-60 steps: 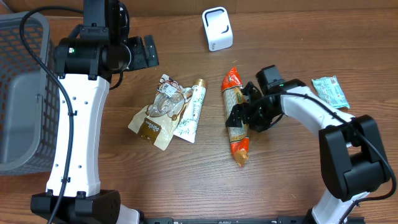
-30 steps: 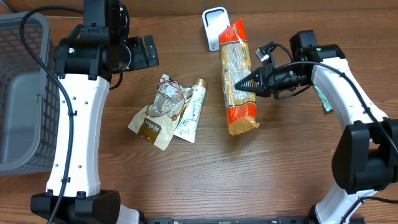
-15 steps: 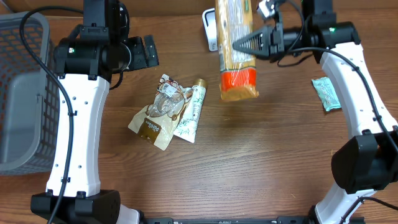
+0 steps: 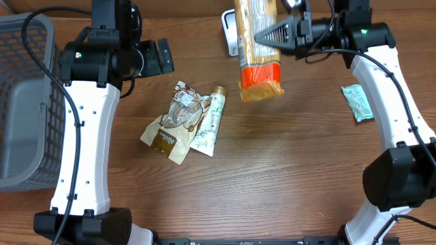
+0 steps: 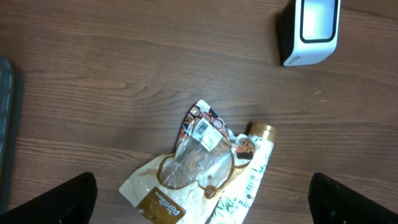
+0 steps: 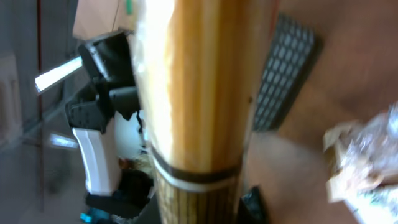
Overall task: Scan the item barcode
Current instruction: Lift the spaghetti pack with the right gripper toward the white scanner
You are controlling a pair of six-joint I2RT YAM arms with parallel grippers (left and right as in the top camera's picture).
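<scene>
My right gripper (image 4: 274, 31) is shut on a long orange-and-yellow packet (image 4: 259, 47), held up in the air at the back of the table. The packet hangs over the white barcode scanner (image 4: 230, 30) and hides most of it. In the right wrist view the packet (image 6: 193, 106) fills the middle, and one dark fingertip (image 6: 252, 205) shows beside it. My left gripper (image 4: 155, 58) stands open high above the table, with nothing between its fingers (image 5: 62, 199). Its camera looks down on the scanner (image 5: 311, 31).
A brown-and-white pouch (image 4: 170, 129) and a white tube (image 4: 210, 122) lie together in the middle of the table. A green packet (image 4: 359, 102) lies at the right. A grey basket (image 4: 20, 102) stands at the left edge.
My right gripper has lifted the long packet off the table and carried it back over the scanner; in the last half second it has barely shifted. The left arm is still.
</scene>
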